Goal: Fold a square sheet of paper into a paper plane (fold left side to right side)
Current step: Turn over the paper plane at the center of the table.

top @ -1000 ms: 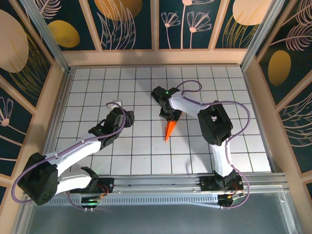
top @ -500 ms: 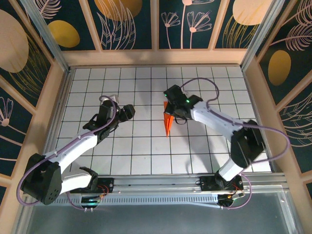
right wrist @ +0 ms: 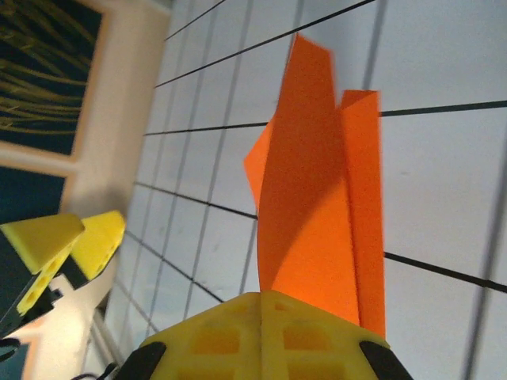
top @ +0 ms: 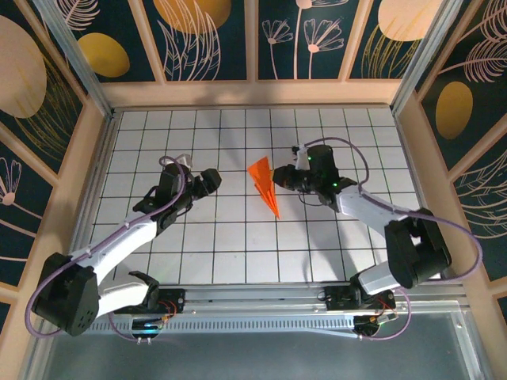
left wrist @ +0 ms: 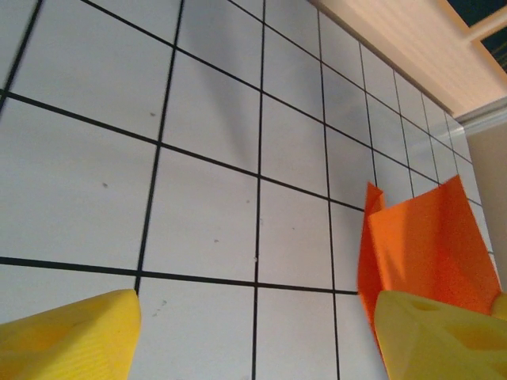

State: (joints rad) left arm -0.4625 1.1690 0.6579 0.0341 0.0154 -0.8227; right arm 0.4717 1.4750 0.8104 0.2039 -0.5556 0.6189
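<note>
The paper plane [top: 261,178] is a bright orange, creased dart near the middle of the grid table, its point toward the near side. My right gripper [top: 278,178] is shut on its right edge. In the right wrist view the orange paper [right wrist: 317,214] rises out of the closed yellow fingertips [right wrist: 265,328], with two folded layers spreading apart. My left gripper [top: 212,181] stands open about a tile to the left of the plane, nothing between its fingers. From the left wrist the plane [left wrist: 424,241] shows beyond the right-hand fingertip [left wrist: 444,336] of that gripper [left wrist: 257,340].
The white grid table [top: 198,237] is boxed in by wooden rails [top: 253,93] at the back and both sides. Both arm bases sit on the metal rail [top: 261,299] at the near edge. The left gripper's yellow fingers [right wrist: 67,237] show in the right wrist view.
The right arm swung its elbow out to the right, and the plane went from hanging point-down to spread wider. The left gripper moved slightly toward the plane and opened wider.
</note>
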